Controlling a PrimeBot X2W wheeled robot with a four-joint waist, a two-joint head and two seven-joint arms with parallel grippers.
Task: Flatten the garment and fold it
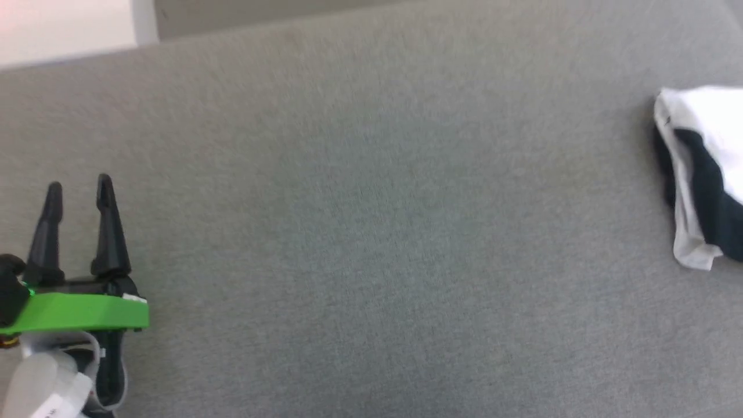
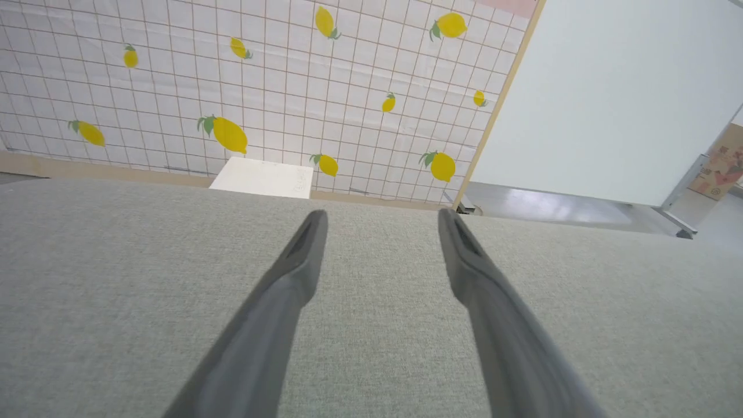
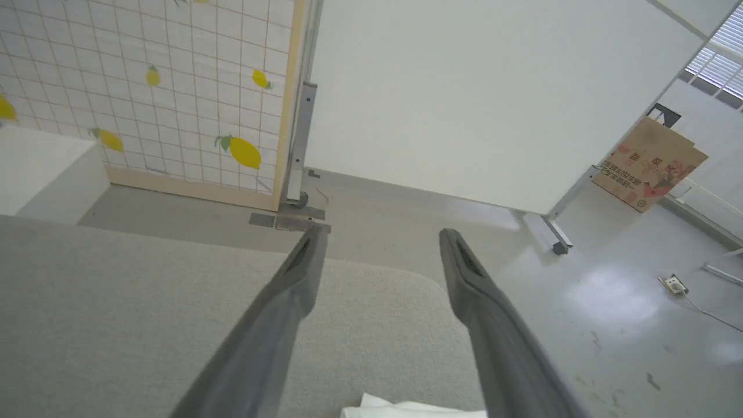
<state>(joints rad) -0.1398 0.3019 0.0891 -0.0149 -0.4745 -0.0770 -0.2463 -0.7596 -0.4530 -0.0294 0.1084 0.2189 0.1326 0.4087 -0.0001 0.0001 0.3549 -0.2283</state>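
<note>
Far right, the garment lies bunched, perhaps folded, white over black; left hand, right hand spread empty.

On my feed the wide woven fabric surface reads as a flat light grey with a fine speckled weave. The crumpled cloth garment is white with black panels running through it. The left gripper has black fingers above a bright green plastic band. The right gripper looks dark grey to me. The flat backdrop sheet is white, ruled with a thin brown grid and scattered with yellow lemons with green leaves. A beige wooden strip edges it. The plain smooth panel is white, the leaning cardboard box is brown with reddish print, and the glossy hard floor is pale grey
</note>
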